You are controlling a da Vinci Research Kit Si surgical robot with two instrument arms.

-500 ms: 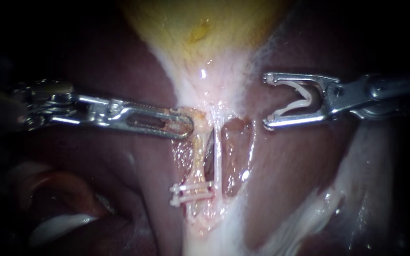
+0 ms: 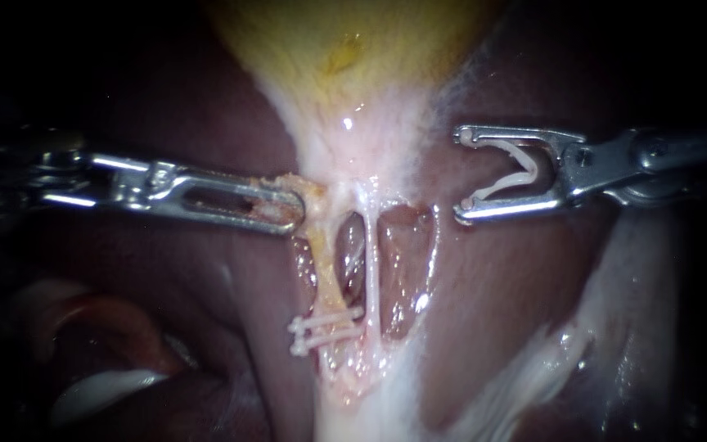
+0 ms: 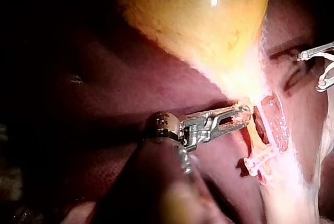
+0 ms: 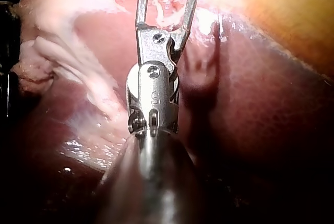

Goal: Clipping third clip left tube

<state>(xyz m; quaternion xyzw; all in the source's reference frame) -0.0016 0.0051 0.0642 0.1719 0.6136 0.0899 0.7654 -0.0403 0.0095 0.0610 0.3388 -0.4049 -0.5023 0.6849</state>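
Polished metal right instrument (image 2: 461, 175); white plastic clip (image 2: 520, 173); glossy wet liver (image 2: 517, 311).

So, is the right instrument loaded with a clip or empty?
Loaded: a white clip sits spread between the jaws of the right instrument, touching both.

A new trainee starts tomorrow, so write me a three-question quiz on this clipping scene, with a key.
1. True or false: the loaded clip in the right instrument is touching the left tube.
2. How many clips sit on the left tube? A) none B) two C) four
3. Fill in: the left instrument grips the left tube's upper end, just below the ____.

Key: 1 false, it is held clear of the tube, over the liver. 2 B. 3 gallbladder.
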